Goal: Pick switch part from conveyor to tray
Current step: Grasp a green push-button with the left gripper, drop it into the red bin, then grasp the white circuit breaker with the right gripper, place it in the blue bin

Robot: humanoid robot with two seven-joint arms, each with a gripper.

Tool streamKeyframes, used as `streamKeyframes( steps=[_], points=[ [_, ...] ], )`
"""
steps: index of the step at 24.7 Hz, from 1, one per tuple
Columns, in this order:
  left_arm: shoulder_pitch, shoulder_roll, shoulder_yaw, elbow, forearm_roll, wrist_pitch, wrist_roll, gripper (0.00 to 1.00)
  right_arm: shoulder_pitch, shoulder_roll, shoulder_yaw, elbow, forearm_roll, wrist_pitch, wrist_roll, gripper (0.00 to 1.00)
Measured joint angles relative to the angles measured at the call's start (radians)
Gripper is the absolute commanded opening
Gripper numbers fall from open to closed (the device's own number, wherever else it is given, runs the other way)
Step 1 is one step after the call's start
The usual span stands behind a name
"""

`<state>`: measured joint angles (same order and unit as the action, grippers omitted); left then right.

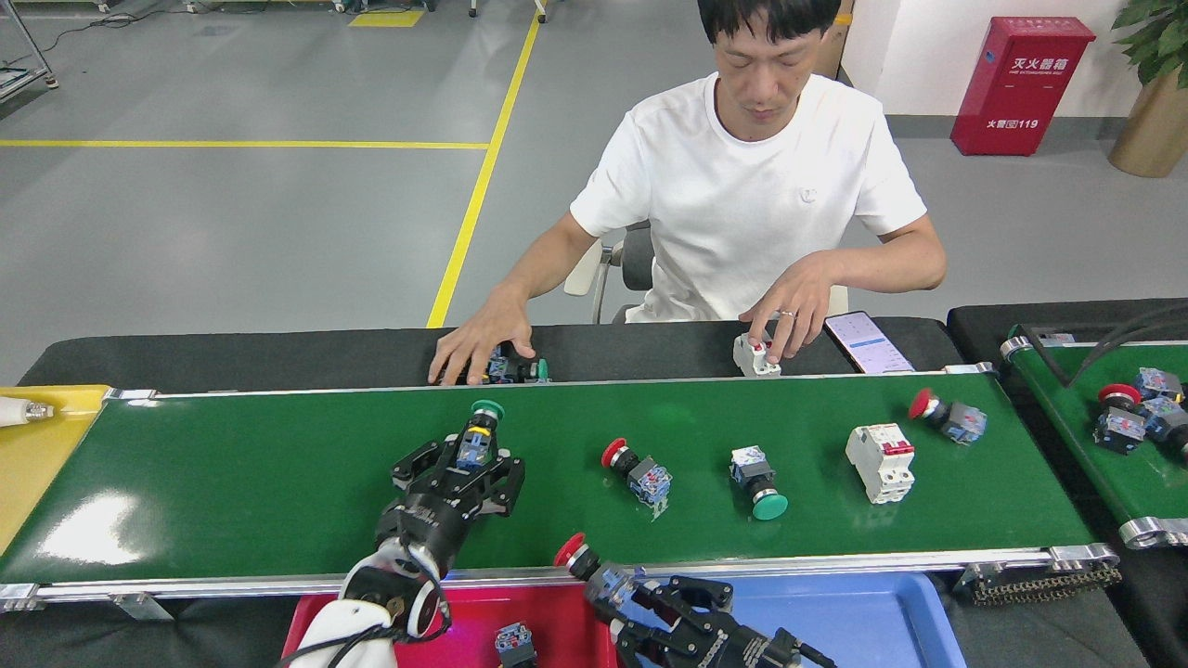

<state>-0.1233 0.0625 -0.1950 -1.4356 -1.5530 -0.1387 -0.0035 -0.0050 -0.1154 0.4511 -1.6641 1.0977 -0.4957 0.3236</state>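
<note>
The left end effector point(469, 461) sits low over the conveyor point(232, 473), its black fingers closed around the blue body of a green-capped push-button switch point(481, 429), whose cap points toward the far rail. The right end effector point(620, 594) is off the belt's near edge, gripping a red-capped push-button switch point(585, 568) above the seam between the red tray point(557, 617) and the blue tray point(872, 617). One small switch part point(512, 643) already lies in the red tray.

Further along the belt rest another red mushroom-head switch point(636, 469), a green-capped switch lying cap-down toward me point(759, 482), a white circuit breaker with a red toggle point(880, 461), and a third red-headed switch point(947, 414) near the far rail. The narrower belt on the right point(1086, 445) carries a cluster of more red-topped switches point(1137, 413).

Across the conveyor a person in a white T-shirt point(752, 199) sits at the black tabletop point(232, 357), one hand point(483, 343) over a small pile of switches, the other hand point(789, 315) on a white breaker point(756, 355). A phone point(868, 341) lies beside it, screen lit, text too small to read. Behind stands a red cabinet point(1012, 85) with white Chinese characters and "119" on its front.
</note>
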Motion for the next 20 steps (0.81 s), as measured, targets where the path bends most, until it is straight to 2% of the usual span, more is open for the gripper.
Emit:
streamKeyframes(
  steps=[3, 6, 7, 8, 9, 10, 13, 15, 17, 20],
  points=[
    [0.201, 0.069, 0.015, -0.205, 0.0, -0.045, 0.005, 0.05, -0.003, 0.013, -0.001, 0.002, -0.001, -0.021, 0.002, 1.0],
    [0.357, 0.131, 0.007, -0.301, -0.027, -0.08, 0.068, 0.09, -0.005, 0.03, -0.012, 0.006, -0.001, -0.026, 0.013, 1.0],
    [0.379, 0.138, 0.004, -0.303, -0.054, -0.084, 0.084, 0.2, -0.005, 0.032, -0.03, 0.005, -0.001, -0.028, 0.014, 0.99],
    [0.392, 0.138, -0.003, -0.305, -0.082, -0.089, 0.094, 0.38, -0.005, 0.032, -0.053, 0.004, -0.001, -0.021, 0.015, 0.99],
    [0.396, 0.131, -0.013, -0.306, -0.099, -0.093, 0.101, 0.66, -0.005, 0.033, -0.091, 0.001, -0.001, 0.001, 0.015, 0.99],
    [0.396, 0.118, -0.017, -0.307, -0.106, -0.094, 0.107, 1.0, -0.006, 0.037, -0.132, 0.001, -0.001, 0.024, 0.016, 0.99],
    [0.396, 0.102, -0.017, -0.31, -0.11, -0.097, 0.119, 1.0, -0.025, 0.039, -0.266, 0.0, 0.0, 0.105, 0.017, 0.99],
    [0.397, 0.097, 0.001, -0.311, -0.105, -0.098, 0.121, 1.0, -0.028, 0.039, -0.394, 0.001, 0.0, 0.135, 0.019, 0.99],
    [0.405, 0.088, 0.057, -0.315, -0.07, -0.102, 0.123, 1.0, -0.024, 0.039, -0.514, 0.0, 0.0, 0.144, 0.01, 0.99],
    [0.418, 0.03, 0.183, -0.315, 0.004, -0.096, 0.119, 1.0, 0.029, 0.039, -0.638, -0.005, 0.001, 0.151, -0.054, 0.99]
  ],
)
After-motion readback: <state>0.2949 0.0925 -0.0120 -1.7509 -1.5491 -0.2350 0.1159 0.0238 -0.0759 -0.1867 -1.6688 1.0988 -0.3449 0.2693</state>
